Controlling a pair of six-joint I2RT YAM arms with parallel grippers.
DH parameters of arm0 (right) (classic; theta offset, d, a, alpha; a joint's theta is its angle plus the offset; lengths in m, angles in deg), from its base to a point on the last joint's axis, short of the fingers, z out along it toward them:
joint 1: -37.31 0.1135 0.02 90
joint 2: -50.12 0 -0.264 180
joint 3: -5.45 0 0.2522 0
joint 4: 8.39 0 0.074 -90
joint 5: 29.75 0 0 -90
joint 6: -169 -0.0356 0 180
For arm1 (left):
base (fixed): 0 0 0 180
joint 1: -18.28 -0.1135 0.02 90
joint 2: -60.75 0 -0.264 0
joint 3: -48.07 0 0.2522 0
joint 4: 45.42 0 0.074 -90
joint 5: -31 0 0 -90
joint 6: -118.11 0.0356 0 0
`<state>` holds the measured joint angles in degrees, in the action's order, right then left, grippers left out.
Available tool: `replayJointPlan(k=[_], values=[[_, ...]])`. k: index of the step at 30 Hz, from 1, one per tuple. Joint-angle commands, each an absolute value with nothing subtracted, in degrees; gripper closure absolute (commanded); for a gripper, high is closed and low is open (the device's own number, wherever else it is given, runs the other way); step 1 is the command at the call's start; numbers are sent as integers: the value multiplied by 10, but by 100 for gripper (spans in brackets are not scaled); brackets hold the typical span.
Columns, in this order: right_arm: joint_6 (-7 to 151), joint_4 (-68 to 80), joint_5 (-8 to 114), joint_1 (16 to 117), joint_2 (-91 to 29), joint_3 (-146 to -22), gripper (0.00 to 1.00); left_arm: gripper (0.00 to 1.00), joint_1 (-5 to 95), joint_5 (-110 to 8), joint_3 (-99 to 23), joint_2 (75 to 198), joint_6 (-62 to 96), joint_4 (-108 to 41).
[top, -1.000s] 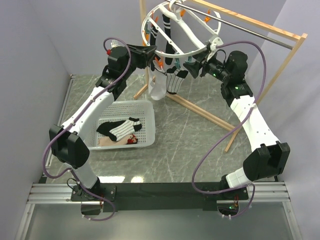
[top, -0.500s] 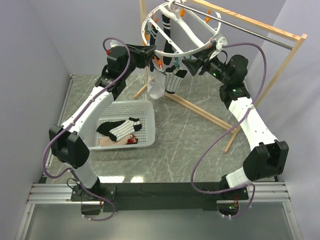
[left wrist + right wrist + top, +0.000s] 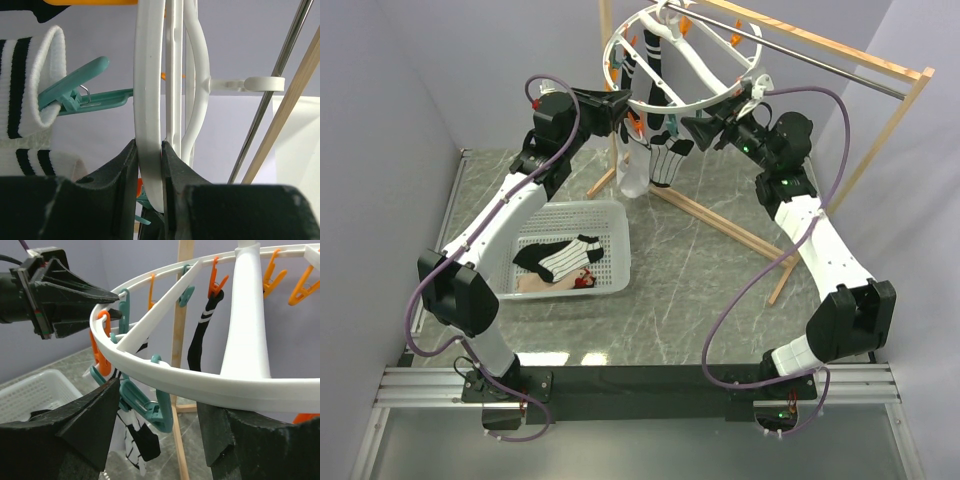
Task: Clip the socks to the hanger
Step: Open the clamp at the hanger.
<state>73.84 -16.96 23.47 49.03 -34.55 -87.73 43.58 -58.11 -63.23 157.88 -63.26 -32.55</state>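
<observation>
Left wrist view, bottom centre: clamping hanger rim with left gripper, steadying it; right wrist view, lower middle: lining up right gripper, jaws parted, on teal clip.

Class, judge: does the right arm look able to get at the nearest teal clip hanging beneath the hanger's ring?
Probably yes. The right pincer stands open just under the hanger ring, and the teal clip hangs right in front of it, nothing seen blocking it.
</observation>
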Motion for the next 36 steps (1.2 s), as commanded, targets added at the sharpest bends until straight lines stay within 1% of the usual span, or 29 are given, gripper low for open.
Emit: replayJointPlan(k=[1,3,5,8,13,26,28,31,34,35,36], values=[[798,-170,267,510,-326,-890,31,81,434,-588,-644,1568,-620,-361],[828,-155,297,521,-322,-888,28,81,435,-588,-642,1566,-619,-358],[832,-155,312,523,-312,-879,28,81,438,-588,-639,1560,-615,-356],[832,-182,340,523,-297,-860,28,81,444,-620,-636,1554,-609,-354],[857,-196,405,538,-284,-850,28,81,446,-620,-637,1554,-608,-355],[911,-205,474,583,-279,-837,28,81,451,-625,-632,1551,-607,-354],[910,-205,477,583,-280,-840,30,81,451,-623,-628,1548,-607,-355],[903,-210,482,583,-281,-842,35,81,451,-623,-627,1548,-607,-357],[889,-210,487,583,-285,-846,48,81,451,-622,-626,1549,-607,-356],[885,-205,486,583,-287,-850,58,81,451,-621,-626,1549,-607,-357],[883,-200,483,583,-292,-854,60,81,451,-621,-626,1549,-607,-356]])
